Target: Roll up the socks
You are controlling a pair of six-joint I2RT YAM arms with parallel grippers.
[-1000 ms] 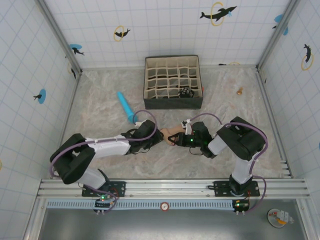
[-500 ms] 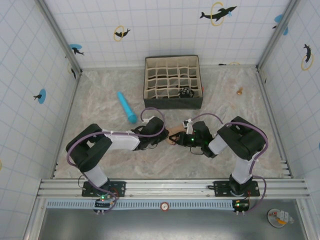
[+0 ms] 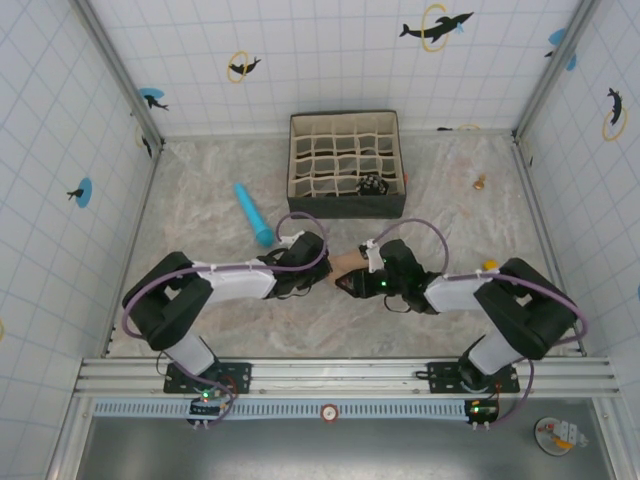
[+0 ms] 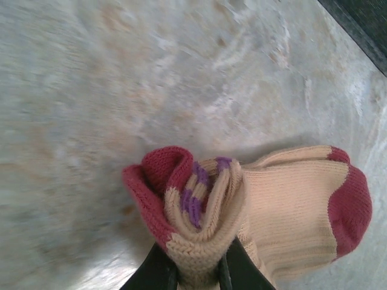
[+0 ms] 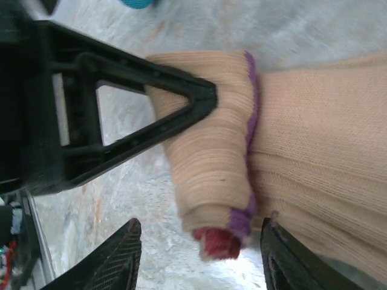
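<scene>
Marbled table (image 3: 219, 327), white tiled walls (image 3: 330, 70). Mid-table, nearer the front edge: peach sock (image 4: 284, 205), cuff end rolled up, maroon toe flat. Pinched on the roll's ribbed edge: left gripper (image 4: 196, 272). Spread wide, fingers either side of the roll: right gripper (image 5: 199, 248). Toward the left edge, well apart: blue cylinder (image 3: 253, 214).

**What the views hide or clip**

From above, the peach knitted sock with maroon toe (image 3: 343, 263) is mostly covered by the left end effector (image 3: 327, 272) and the right end effector (image 3: 352, 283). At the left wrist, the bottom edge cuts off the black fingers (image 4: 148, 278) and the sock's lower side, and the marbled desk (image 4: 91, 90) is blurred. At the right wrist, the sock runs off the right edge and the blue cylinder (image 5: 136, 2) is clipped at the top. The dark-and-white bundle (image 3: 372, 184) in the black fabric grid organiser (image 3: 345, 206) is too small to identify.
</scene>
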